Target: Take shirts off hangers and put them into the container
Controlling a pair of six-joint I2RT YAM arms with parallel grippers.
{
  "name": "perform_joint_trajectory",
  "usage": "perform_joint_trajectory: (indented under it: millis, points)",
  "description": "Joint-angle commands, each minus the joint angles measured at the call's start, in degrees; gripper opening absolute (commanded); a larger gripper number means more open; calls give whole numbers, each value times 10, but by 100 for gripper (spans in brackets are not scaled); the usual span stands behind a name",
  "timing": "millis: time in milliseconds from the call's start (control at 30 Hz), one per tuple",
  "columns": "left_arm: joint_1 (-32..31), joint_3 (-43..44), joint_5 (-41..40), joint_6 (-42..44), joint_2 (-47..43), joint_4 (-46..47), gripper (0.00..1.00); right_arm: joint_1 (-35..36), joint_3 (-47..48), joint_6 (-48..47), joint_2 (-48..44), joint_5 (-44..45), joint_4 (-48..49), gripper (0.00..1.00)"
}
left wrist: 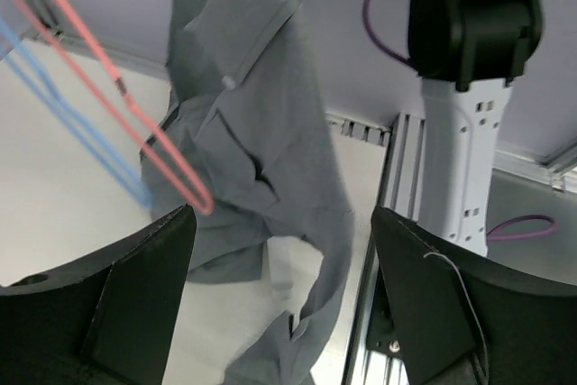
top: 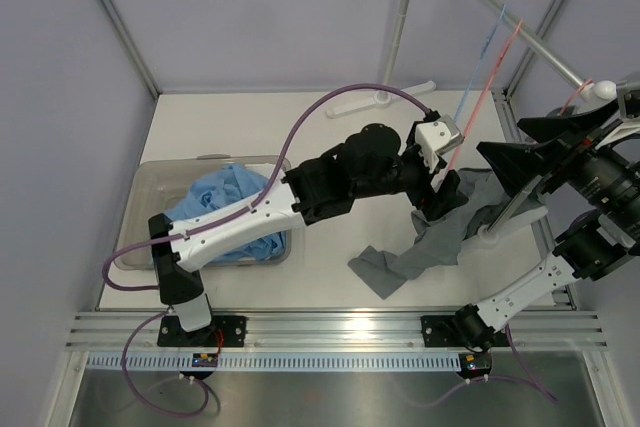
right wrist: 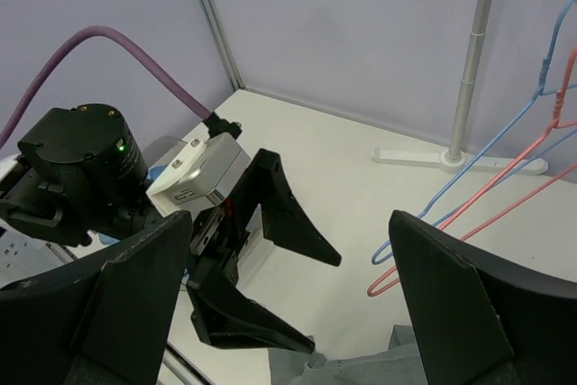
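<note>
Grey shirt (top: 430, 247) is hanging at four o'clock, its tail trailing on the worktop (top: 250, 127). Left pincer (left wrist: 281, 218) is hovering beside it, jaws apart; right pincer (right wrist: 290, 217) is gaping wide. Light blue shirt (top: 225, 202) is lying in the container (top: 150, 182) at nine o'clock.

Blue shirt (top: 228, 209) in container (top: 148, 190); grey shirt (top: 410, 257) partly on table (top: 300, 127)

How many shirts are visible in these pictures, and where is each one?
2. The light blue shirt lies crumpled in the container; the grey shirt droops onto the table. Another may be hidden beneath the blue one.
</note>
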Motion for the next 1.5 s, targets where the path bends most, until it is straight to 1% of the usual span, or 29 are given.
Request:
perform_joint_trajectory:
  millis: [0,133,300,533,600,633,667,700,733,800,833,900,933,967,1033,1067,1133,1233,1267,1300,1367,1467]
  points:
    - [-13,60,19,-7,36,41,83,1,-26,-65,-14,125,62,100]
    - [-20,109,25,-9,72,30,83,1,-29,-59,-15,125,60,99]
    - [-20,134,24,-19,110,24,84,1,-15,-58,0,125,50,99]
    - [-21,152,-17,-9,153,13,84,1,-7,-66,11,124,49,100]
    - [-21,173,-27,-5,174,3,81,1,-7,-69,10,124,54,99]
    - [-20,178,-32,-4,179,0,64,1,-5,-70,11,124,53,99]
    - [-21,181,-33,-2,183,3,44,1,-2,-70,12,124,52,99]
    - [-21,181,-32,-2,187,9,17,1,-1,-69,12,124,51,99]
    - [-20,176,-33,-4,187,25,0,1,4,-69,12,124,49,100]
    - [-21,147,-27,-4,179,54,0,1,7,-69,13,124,46,100]
    - [-22,123,-27,-7,169,104,0,1,10,-68,13,123,46,100]
    - [-21,64,-33,-14,119,167,0,1,14,-66,16,124,44,100]
    - [-21,12,-47,-16,101,222,0,1,21,-59,17,124,38,100]
    - [-22,-14,-53,-16,69,249,0,1,28,-52,24,124,31,100]
    - [-21,-60,-72,-16,35,300,0,1,49,-18,38,124,-13,99]
    - [-21,-65,-93,-15,27,305,0,1,57,-9,42,124,-26,99]
    - [-21,-75,-111,-12,17,325,0,1,68,-3,50,124,-40,100]
    - [-19,-57,-130,-12,16,314,0,1,71,-4,51,124,-39,100]
    - [-18,-25,-129,-14,22,301,0,1,71,-7,51,124,-36,99]
    - [-18,-12,-129,-11,32,278,0,1,70,-11,50,125,-31,100]
    - [-18,8,-137,-16,37,264,0,1,68,-15,51,124,-26,100]
    - [-18,21,-168,-28,32,209,0,1,64,-23,51,125,-21,99]
